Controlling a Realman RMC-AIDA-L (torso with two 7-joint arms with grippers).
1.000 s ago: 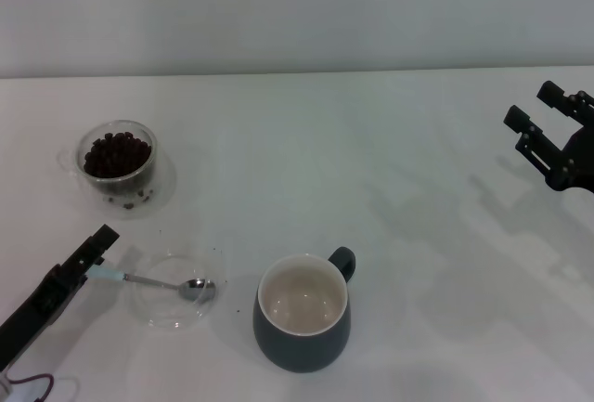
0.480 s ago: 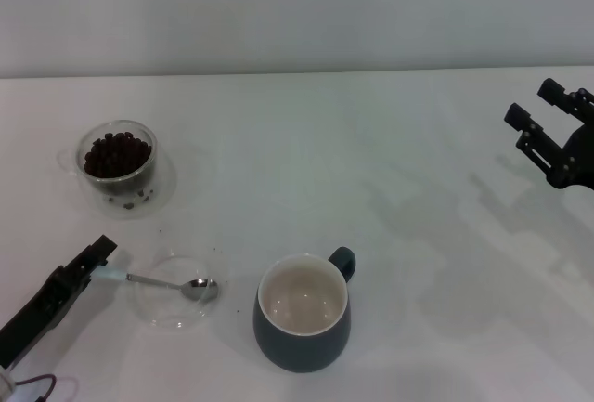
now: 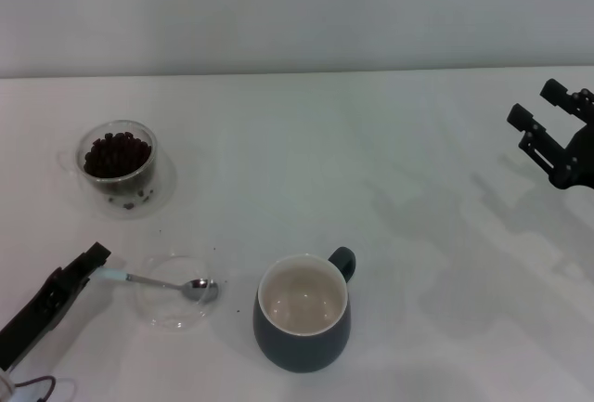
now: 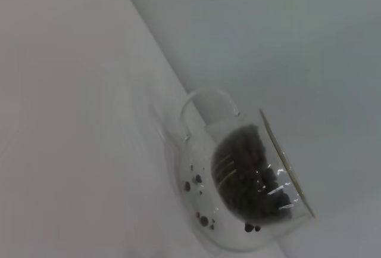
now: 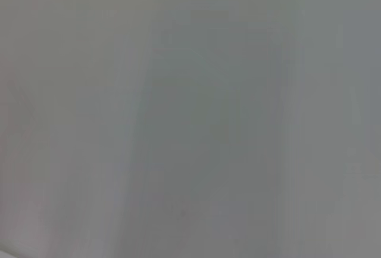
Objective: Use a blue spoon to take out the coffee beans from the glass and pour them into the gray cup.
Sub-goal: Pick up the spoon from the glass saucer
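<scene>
Coffee beans (image 3: 117, 154) are filling the glass (image 3: 118, 162) at the far left of the tabletop (image 3: 390, 188), and the left wrist view is showing them heaped dark inside its clear walls (image 4: 250, 180), with a few loose beans (image 4: 199, 201) lying beneath them, apparently on a clear saucer under the glass. Nearer, the blue spoon (image 3: 158, 281) is lying across a shallow clear dish (image 3: 176, 292), its silver bowl resting toward the dish's right side and its pale handle reaching left past the rim. The left claw (image 3: 93, 258) is sitting low at the near left edge, its tip meeting the handle's end; it is still closing on the handle, though the contact is too small to be sure of. Right of the dish, the gray cup (image 3: 303, 314) is standing upright, its cream inside showing and its handle pointing far-right. The right claw (image 3: 543, 114) is hanging at the far right edge, fingers partly open, well apart from everything.
</scene>
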